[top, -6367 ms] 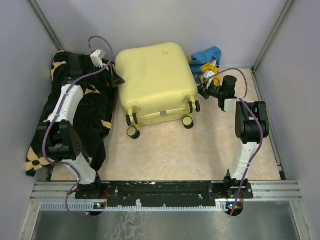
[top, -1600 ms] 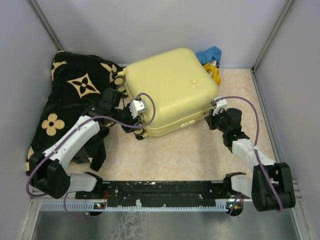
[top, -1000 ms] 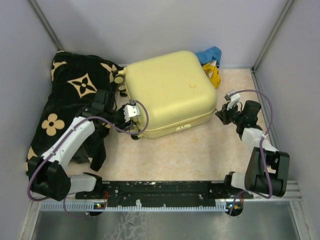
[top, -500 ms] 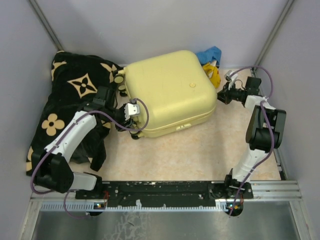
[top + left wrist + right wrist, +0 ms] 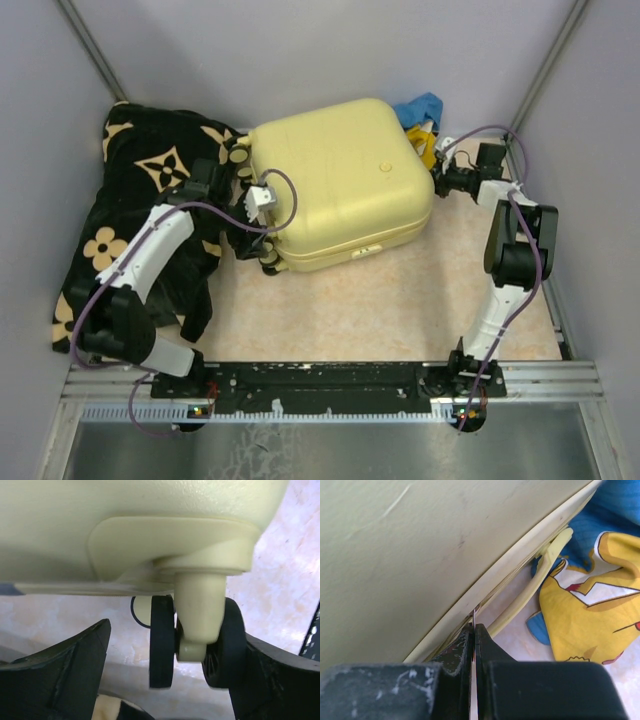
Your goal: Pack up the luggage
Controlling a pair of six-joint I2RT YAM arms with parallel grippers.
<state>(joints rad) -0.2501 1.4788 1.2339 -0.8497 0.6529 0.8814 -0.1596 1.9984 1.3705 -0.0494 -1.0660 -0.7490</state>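
Centre of the overhead frame, the pale-yellow hard-shell suitcase [image 5: 340, 180] lies shut; the left gripper [image 5: 172, 667] gapes wide around its black wheel [image 5: 162, 647]; the right gripper [image 5: 473, 640] is pinched closed against its right side.

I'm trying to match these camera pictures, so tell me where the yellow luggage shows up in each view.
Top external: the luggage lies closed at centre back.
Left wrist: its wheel end fills the top, one wheel hanging down.
Right wrist: its shell and seam fill the upper left.
Shared landmark: the beige table, seen below or beside it in all three.
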